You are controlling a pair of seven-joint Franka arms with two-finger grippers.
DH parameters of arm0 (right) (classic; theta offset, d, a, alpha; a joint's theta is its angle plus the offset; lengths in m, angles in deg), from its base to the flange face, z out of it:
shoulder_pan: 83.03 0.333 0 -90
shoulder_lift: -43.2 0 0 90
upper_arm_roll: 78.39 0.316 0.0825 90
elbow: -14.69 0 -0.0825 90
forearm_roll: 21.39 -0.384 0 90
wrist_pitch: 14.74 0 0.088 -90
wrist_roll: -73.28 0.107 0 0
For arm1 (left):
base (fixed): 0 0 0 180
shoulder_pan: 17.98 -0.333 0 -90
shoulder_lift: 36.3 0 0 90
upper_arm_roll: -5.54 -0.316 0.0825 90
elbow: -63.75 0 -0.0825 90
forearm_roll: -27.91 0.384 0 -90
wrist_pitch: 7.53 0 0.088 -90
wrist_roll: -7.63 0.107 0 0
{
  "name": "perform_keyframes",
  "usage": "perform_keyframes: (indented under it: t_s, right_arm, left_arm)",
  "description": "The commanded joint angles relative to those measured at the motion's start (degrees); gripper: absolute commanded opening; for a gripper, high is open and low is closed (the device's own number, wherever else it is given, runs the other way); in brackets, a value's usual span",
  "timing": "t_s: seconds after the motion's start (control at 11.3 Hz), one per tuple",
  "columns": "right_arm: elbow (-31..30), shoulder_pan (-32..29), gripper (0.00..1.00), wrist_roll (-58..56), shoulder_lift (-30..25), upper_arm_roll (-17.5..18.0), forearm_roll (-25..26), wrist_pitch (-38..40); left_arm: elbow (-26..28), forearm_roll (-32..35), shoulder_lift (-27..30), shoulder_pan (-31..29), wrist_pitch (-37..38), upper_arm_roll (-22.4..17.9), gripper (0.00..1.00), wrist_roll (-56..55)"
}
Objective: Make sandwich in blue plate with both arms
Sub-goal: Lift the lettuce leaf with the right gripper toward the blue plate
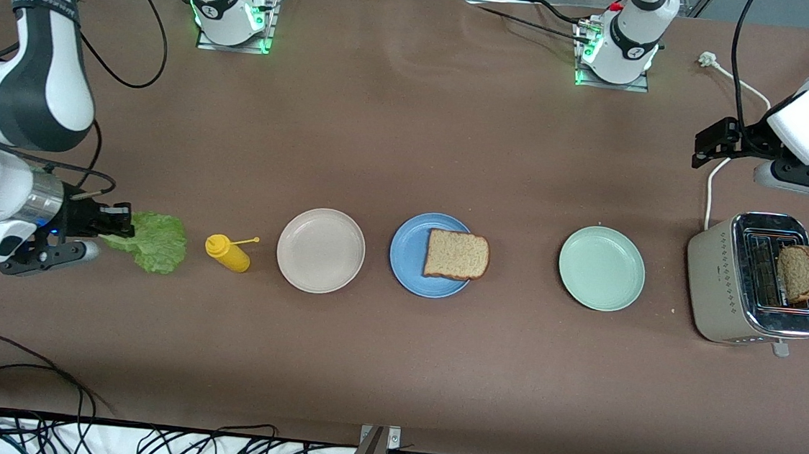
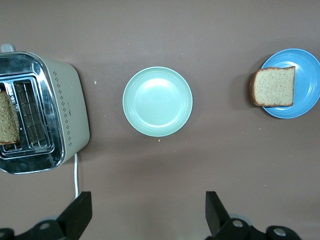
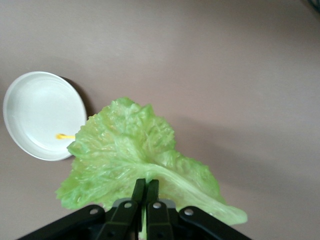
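The blue plate [image 1: 408, 255] lies mid-table with one slice of brown bread [image 1: 456, 255] on it, overhanging the rim toward the left arm's end. A second slice [image 1: 799, 273] stands in the toaster [image 1: 718, 280]. My right gripper [image 1: 123, 224] is shut on the stem of the green lettuce leaf [image 1: 152, 241], held above the table at the right arm's end. The right wrist view shows the fingers [image 3: 146, 187] pinched on the lettuce [image 3: 130, 150]. My left gripper [image 1: 714, 144] hangs open and empty above the table beside the toaster. In the left wrist view it [image 2: 148, 215] looks down on the mint-green plate [image 2: 307, 75].
A yellow mustard bottle [image 1: 229, 253] lies beside the lettuce. A cream-white plate [image 1: 321, 250] sits between it and the blue plate. A pale mint-green plate [image 1: 601, 268] lies between the blue plate and the toaster. The toaster's white cord [image 1: 710, 200] runs toward the robots' bases.
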Motion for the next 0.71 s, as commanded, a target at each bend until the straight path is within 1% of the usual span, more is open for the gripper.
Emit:
perform_keyframes:
  t_s: [0.0, 0.09, 0.27, 0.35, 0.44, 0.62]
  right_arm:
    - [3.1, 9.0, 0.0, 10.0, 1.0, -3.9, -1.1, 1.8]
    - [5.4, 14.0, 0.0, 13.3, 2.8, -8.2, -4.3, 2.7]
    - [9.5, 24.3, 0.0, 16.9, 6.6, -19.7, -13.6, 3.3]
    - [10.3, 27.5, 0.0, 17.5, 8.0, -23.5, -16.5, 3.3]
    - [11.3, 28.8, 0.0, 20.0, 8.8, -24.3, -17.4, 3.3]
    - [13.1, 30.5, 0.0, 25.5, 10.0, -24.0, -17.2, 3.3]
  left_arm:
    - [-1.2, 2.0, 0.1, 0.1, 1.3, 0.1, 1.0, -0.3]
    - [-1.2, 2.0, 0.1, 0.1, 1.3, 0.1, 1.0, -0.3]
    - [-1.2, 2.0, 0.1, 0.1, 1.3, 0.0, 1.0, -0.3]
    - [-1.2, 2.0, 0.1, 0.1, 1.3, 0.0, 1.0, -0.3]
    - [-1.2, 2.0, 0.1, 0.1, 1.3, 0.0, 1.0, -0.3]
    - [-1.2, 2.0, 0.1, 0.2, 1.3, 0.1, 1.0, -0.4]
